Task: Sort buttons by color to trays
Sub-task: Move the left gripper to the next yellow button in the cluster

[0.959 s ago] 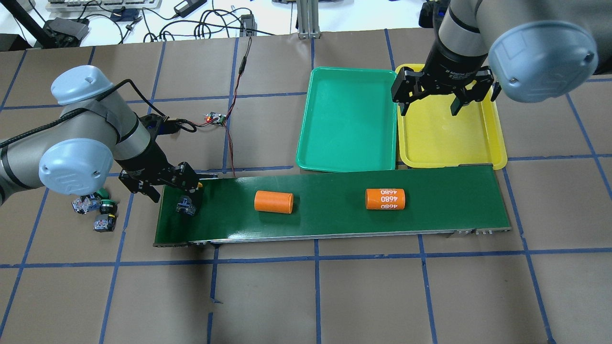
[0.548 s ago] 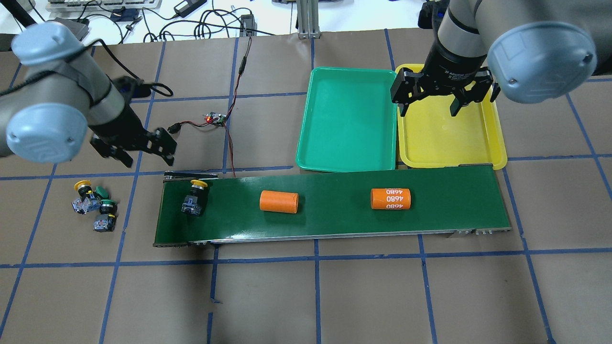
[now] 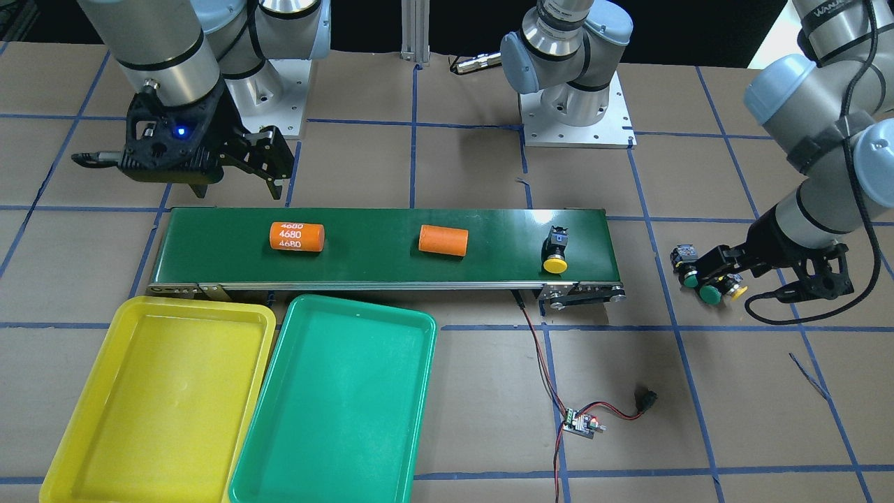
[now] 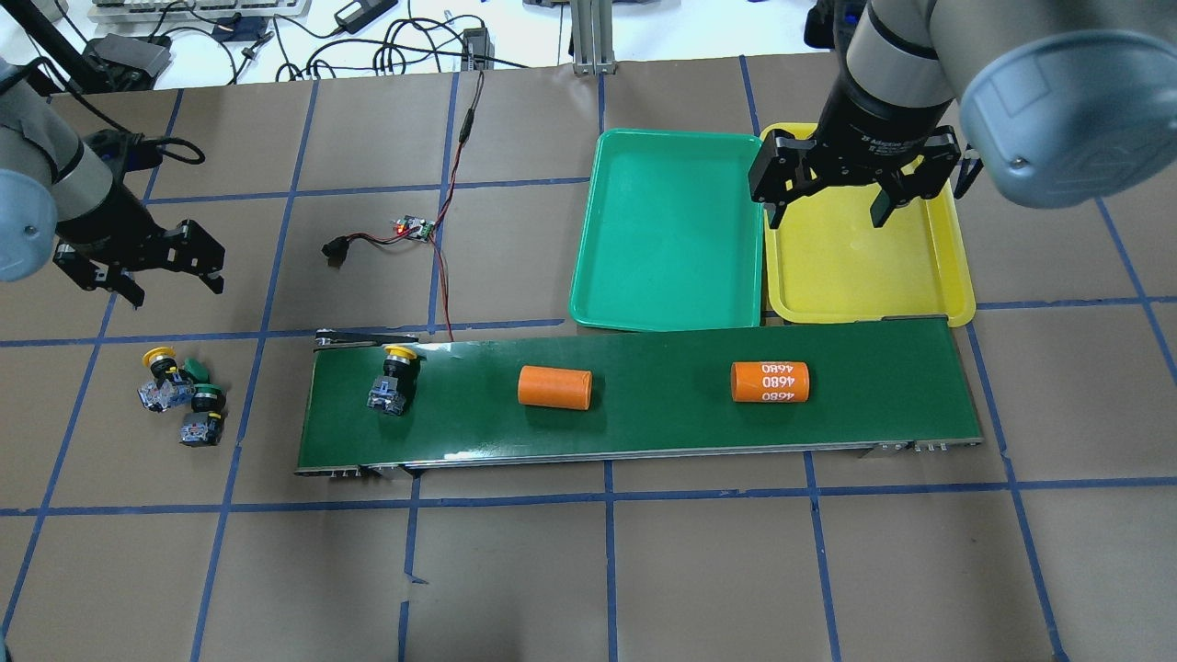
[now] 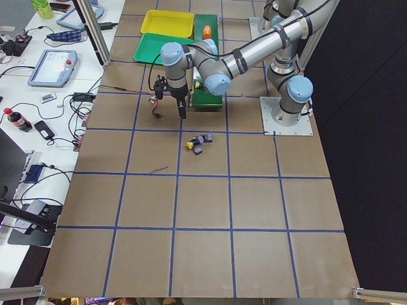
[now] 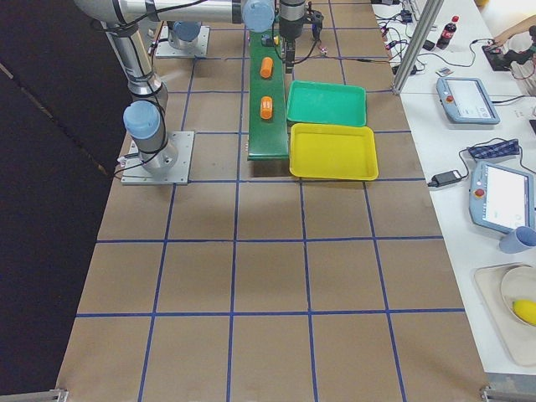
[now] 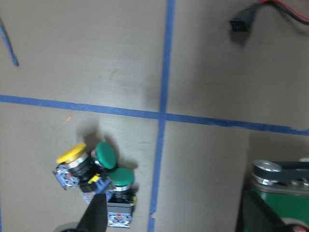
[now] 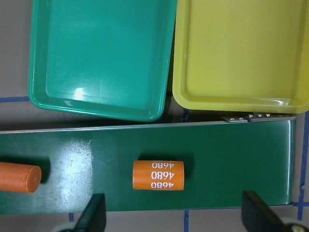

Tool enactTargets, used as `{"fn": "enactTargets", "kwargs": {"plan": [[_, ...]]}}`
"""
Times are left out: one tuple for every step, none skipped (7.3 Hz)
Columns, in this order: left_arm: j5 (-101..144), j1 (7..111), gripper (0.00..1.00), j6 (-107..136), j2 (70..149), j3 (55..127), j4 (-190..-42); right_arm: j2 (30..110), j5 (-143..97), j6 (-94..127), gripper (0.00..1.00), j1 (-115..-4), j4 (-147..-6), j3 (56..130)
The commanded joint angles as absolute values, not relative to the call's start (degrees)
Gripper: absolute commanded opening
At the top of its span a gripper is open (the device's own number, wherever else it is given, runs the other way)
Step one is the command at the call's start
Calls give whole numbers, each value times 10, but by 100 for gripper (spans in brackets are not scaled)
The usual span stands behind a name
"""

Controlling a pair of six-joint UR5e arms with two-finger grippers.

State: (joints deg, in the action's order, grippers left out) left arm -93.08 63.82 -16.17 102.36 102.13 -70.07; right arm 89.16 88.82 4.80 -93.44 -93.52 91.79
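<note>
One yellow-capped button (image 4: 395, 375) (image 3: 557, 253) lies on its side at the left end of the dark-green belt (image 4: 644, 423). A yellow button and two green ones sit in a cluster (image 4: 181, 397) (image 7: 99, 169) (image 3: 702, 279) on the table left of the belt. My left gripper (image 4: 173, 283) (image 7: 176, 224) hangs open and empty above the table, just beyond the cluster. The green tray (image 4: 671, 230) and yellow tray (image 4: 864, 267) lie side by side past the belt, both holding nothing. My right gripper (image 4: 825, 210) (image 8: 176, 222) is open and empty, high over the belt's right part.
Two orange cylinders ride the belt: a plain one (image 4: 554, 387) and one printed 4680 (image 4: 770, 382) (image 8: 158, 175). A small circuit board with red and black wires (image 4: 414, 227) lies on the table beyond the belt's left end. Cables and devices sit at the far table edge.
My left gripper let go of the yellow button on the belt, then rose and swung left, away from it. The button and both cylinders have drifted right. The right gripper barely moved.
</note>
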Motion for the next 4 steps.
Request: {"fn": "enactTargets", "kwargs": {"plan": [[-929, 580, 100, -177, 1041, 1088, -626, 905, 892, 46, 100, -937, -928, 917], [-932, 577, 100, -194, 1049, 1122, -573, 914, 891, 52, 100, -937, -927, 917], [-939, 576, 100, -193, 1051, 1123, -558, 925, 892, 51, 100, -937, -926, 918], [-940, 574, 100, -193, 1056, 1127, -558, 925, 888, 45, 100, -937, -927, 917]]}}
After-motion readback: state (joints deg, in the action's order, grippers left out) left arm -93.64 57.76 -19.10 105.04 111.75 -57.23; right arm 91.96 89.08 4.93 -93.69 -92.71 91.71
